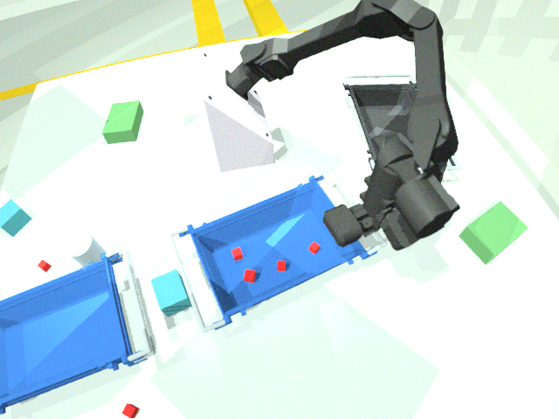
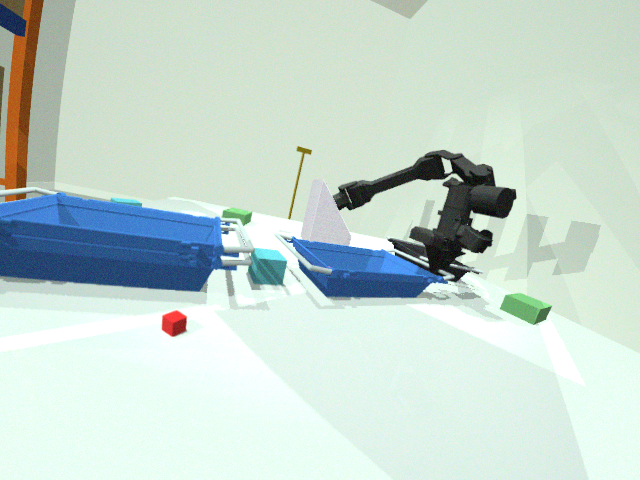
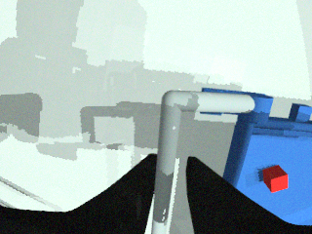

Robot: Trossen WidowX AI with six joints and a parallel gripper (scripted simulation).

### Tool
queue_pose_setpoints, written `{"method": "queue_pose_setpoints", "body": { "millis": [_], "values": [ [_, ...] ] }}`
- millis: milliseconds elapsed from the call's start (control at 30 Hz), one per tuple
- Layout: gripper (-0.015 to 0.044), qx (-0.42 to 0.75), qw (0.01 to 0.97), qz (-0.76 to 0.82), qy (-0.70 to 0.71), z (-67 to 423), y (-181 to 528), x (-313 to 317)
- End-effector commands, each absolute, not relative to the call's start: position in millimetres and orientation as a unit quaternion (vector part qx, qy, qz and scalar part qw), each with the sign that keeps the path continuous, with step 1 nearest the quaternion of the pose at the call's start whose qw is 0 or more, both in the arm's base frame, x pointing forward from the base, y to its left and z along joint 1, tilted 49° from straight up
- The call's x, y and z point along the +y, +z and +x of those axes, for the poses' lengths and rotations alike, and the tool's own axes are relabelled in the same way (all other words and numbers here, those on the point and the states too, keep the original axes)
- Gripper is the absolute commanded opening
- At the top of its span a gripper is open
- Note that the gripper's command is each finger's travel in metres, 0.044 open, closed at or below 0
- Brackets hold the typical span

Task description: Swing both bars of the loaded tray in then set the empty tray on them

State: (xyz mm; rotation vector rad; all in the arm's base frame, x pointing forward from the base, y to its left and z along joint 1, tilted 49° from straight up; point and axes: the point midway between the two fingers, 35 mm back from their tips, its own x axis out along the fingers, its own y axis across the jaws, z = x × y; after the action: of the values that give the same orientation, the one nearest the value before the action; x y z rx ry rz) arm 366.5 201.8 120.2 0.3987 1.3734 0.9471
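Note:
The loaded blue tray [image 1: 288, 211] [image 2: 361, 281] [image 3: 260, 150] stands mid-table with several small red blocks [image 1: 237, 253] [image 3: 276, 178] inside. Its left wire bar [image 1: 210, 326] [image 2: 310, 264] is swung out over the left end. My gripper [image 1: 363, 227] [image 2: 439, 268] [image 3: 172, 162] is low at the tray's right end, its narrow fingers open around the right wire bar [image 3: 171, 131], which is also swung outward. An empty blue tray [image 1: 58, 315] [image 2: 103, 242] lies to the left. An empty dark grey tray [image 1: 383, 103] [image 2: 413, 248] lies behind the arm.
A cyan block [image 1: 169, 291] [image 2: 266, 264] sits between the two blue trays. Green blocks [image 1: 122, 120] [image 1: 492, 230] [image 2: 524, 307], a white wedge [image 1: 238, 135] [image 2: 323, 217], a white cylinder [image 1: 87, 250] and loose red cubes [image 1: 129, 409] [image 2: 174, 322] stand around.

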Motion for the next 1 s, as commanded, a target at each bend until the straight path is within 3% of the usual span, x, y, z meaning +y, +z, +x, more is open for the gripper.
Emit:
{"method": "queue_pose_setpoints", "body": {
  "millis": [0,733,967],
  "values": [
    [0.0082,0.604,0.658,0.175,0.413,373,122,185],
    [0.0082,0.604,0.659,0.174,0.413,391,71,159],
    [0.0082,0.605,0.659,0.174,0.412,393,87,143]
  ]
}}
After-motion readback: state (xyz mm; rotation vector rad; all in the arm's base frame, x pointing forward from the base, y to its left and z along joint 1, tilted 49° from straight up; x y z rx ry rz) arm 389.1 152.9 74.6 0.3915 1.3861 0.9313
